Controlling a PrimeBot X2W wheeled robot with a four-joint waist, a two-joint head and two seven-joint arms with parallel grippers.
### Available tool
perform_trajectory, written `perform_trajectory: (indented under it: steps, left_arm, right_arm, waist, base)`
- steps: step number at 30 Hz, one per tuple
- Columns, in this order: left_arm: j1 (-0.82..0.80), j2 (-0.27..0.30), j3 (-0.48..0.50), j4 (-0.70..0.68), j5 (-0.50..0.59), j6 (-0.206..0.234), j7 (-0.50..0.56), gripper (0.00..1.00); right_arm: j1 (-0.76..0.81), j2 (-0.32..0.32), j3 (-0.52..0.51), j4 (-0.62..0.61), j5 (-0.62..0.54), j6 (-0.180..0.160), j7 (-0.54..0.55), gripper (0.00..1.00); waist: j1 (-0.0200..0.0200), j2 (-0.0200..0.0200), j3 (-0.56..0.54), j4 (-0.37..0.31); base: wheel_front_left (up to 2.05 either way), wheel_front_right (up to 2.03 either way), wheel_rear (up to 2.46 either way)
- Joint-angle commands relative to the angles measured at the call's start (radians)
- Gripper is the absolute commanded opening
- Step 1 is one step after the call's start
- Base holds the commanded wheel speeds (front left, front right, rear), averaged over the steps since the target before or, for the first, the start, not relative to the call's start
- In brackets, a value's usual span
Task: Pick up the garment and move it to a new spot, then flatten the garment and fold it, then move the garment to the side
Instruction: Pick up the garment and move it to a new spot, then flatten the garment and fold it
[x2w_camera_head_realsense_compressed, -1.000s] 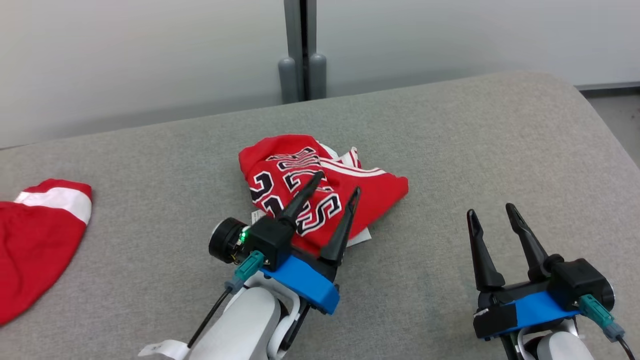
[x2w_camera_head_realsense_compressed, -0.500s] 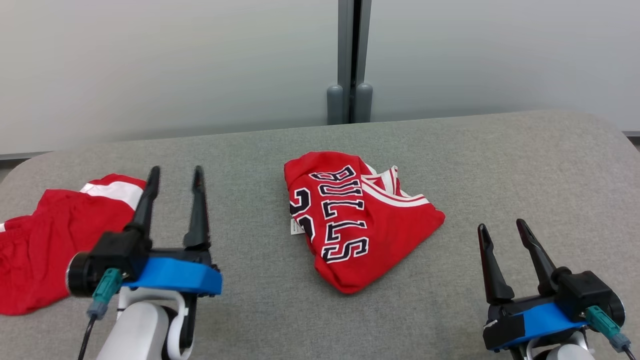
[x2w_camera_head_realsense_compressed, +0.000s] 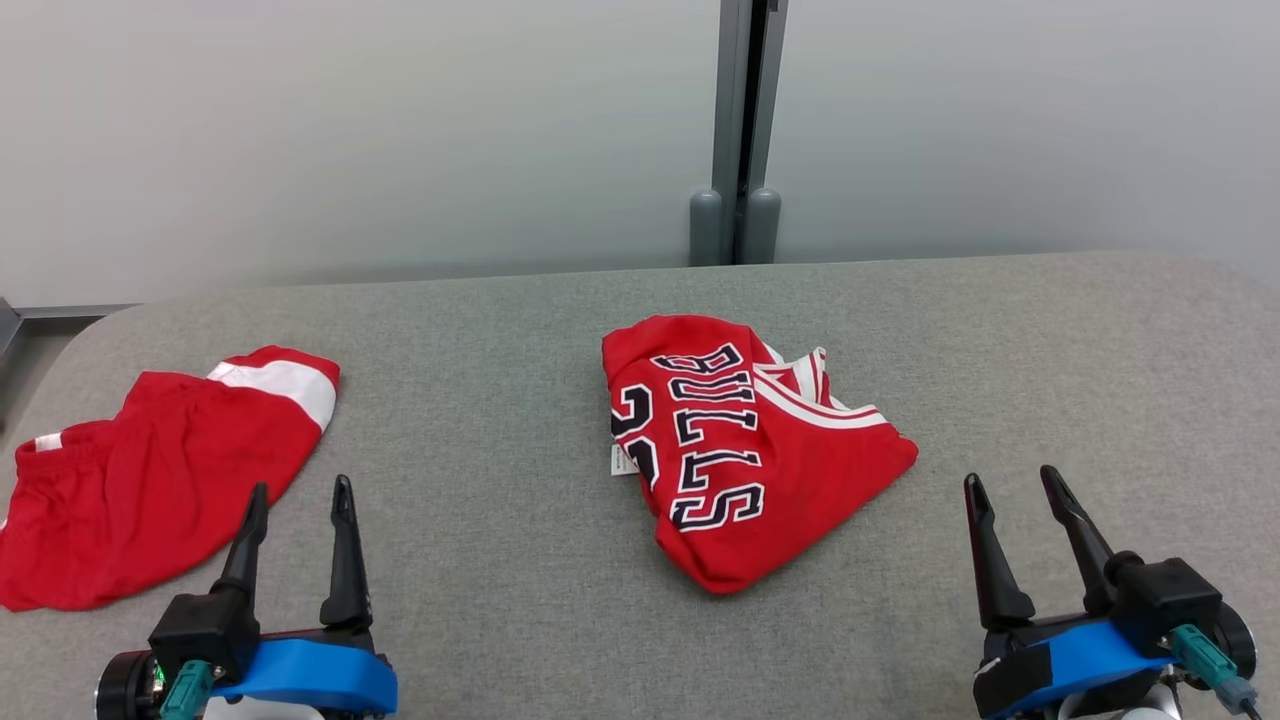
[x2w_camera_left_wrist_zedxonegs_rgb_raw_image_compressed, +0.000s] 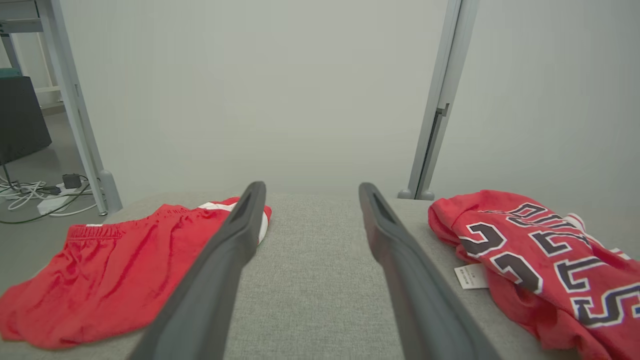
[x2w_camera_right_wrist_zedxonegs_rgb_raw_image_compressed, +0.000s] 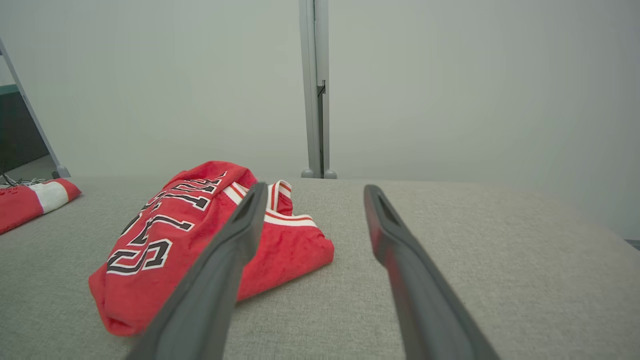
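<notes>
Red polyester-look basketball jersey with black-and-white block lettering and white-striped trim: it lies at the middle of the grey woven-fabric worktop, bunched into a rough, doubled-over bundle. A small white label shows at its left edge. Nothing touches it.

My left hand hangs over the near left of the worktop, its two fingers spread moderately wide and empty. It sits near the edge of the red shorts with a white band, which lie at the far left side. My right hand hangs over the near right, likewise parted and empty, clear of the jersey's right corner.

Assessment: the shorts appear to be already set aside. The jersey looks to me like the item now in hand, at the first step, the pick-up. Its layers are uneven, with the collar trim poking out at the far side, so I do not rate it as properly folded.

Requirement for the next move: bring one hand, or both, in over the bundle. Close on a raised fold or the exposed trim rather than a flat panel. Lift clear of the worktop before carrying it to a fresh spot. Thin, slippery fabric may slide from a shallow pinch, so the fingers should bite deep.
</notes>
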Motion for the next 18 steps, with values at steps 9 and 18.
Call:
perform_trajectory:
  steps: [9,18]
  left_arm:
    - [0.005,-0.041,0.055,0.013,0.046,-0.026,-0.003,1.00]
    - [-0.005,-0.057,0.093,0.013,0.083,-0.054,-0.003,1.00]
  right_arm:
    - [0.015,-0.004,-0.007,0.025,-0.010,0.000,0.004,1.00]
    - [-0.010,-0.004,-0.014,0.038,-0.011,0.000,0.008,1.00]
  waist:
    - [0.0001,-0.0001,-0.006,0.007]
    - [0.0001,-0.0001,-0.003,0.014]
  base:
    - [0.00,0.00,0.00]
    - [0.00,0.00,0.00]
